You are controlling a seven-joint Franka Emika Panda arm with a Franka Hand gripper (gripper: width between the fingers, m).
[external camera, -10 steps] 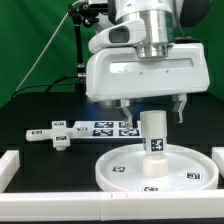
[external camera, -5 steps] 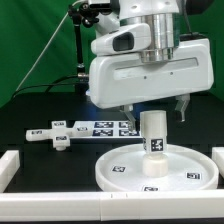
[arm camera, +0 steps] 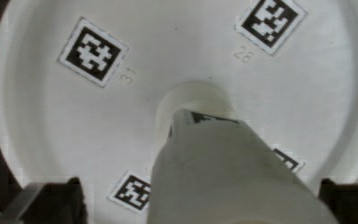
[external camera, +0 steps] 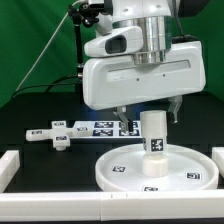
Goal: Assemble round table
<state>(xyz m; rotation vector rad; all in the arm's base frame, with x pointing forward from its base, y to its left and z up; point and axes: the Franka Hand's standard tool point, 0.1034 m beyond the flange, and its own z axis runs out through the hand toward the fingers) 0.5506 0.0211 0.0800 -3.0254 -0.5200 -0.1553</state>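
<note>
The large rimmed round disc (external camera: 158, 168) lies flat near the table's front, with tags on its face. The short thick cylinder leg (external camera: 153, 133) stands upright on its middle. The gripper (external camera: 148, 106) hangs above the leg, open, with one finger on each side and neither touching it. In the wrist view the leg (arm camera: 220, 165) rises from the disc (arm camera: 176, 50) between the two dark fingertips (arm camera: 55, 200), with gaps on both sides. The cross-shaped piece (external camera: 52, 133) lies on the black table on the exterior view's left.
The marker board (external camera: 108, 127) lies flat behind the disc. A white wall (external camera: 20, 165) runs along the table's front and left edge. A green backdrop and a black stand with cables are behind the arm.
The arm and gripper have lowered slightly and shifted towards the exterior view's left. The leg and disc have not moved.
</note>
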